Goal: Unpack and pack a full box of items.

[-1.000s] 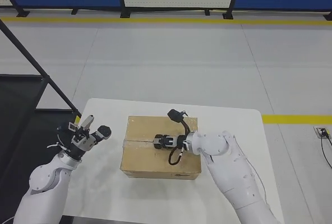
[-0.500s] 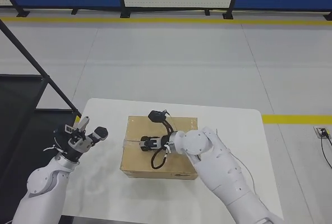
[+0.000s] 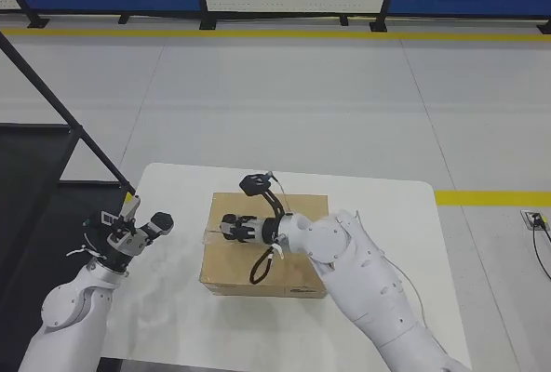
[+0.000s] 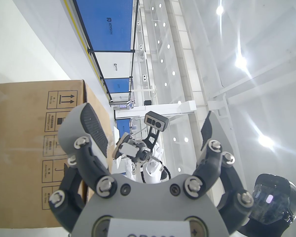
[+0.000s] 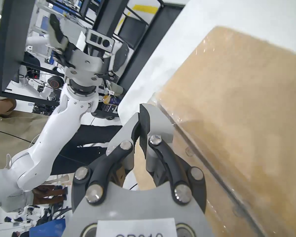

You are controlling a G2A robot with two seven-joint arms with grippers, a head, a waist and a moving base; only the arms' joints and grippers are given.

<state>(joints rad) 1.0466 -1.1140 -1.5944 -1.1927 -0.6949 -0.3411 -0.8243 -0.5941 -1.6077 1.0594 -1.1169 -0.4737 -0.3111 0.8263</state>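
A closed cardboard box (image 3: 305, 208), sealed with clear tape along its top seam, stands in the middle of the white table (image 3: 396, 223). My right gripper (image 3: 225, 228) lies low over the box top (image 5: 236, 104) at its left edge, on the tape line (image 5: 212, 166). It (image 5: 141, 124) is shut, and I see nothing between the fingers. My left gripper (image 3: 125, 219) hangs open and empty over the table's left edge, apart from the box. In the left wrist view the left gripper (image 4: 150, 124) faces the box's printed side (image 4: 39, 129), with the right gripper (image 4: 124, 148) beyond it.
A black metal frame (image 3: 43, 102) rises just left of the table, close to the left arm (image 5: 71, 104). Bare tabletop lies to the right of the box and in front of it. A yellow line (image 3: 503, 197) marks the floor to the right.
My right gripper has slid left along the box's top seam, from the middle to the left edge. The left gripper has drifted slightly left and towards the front.
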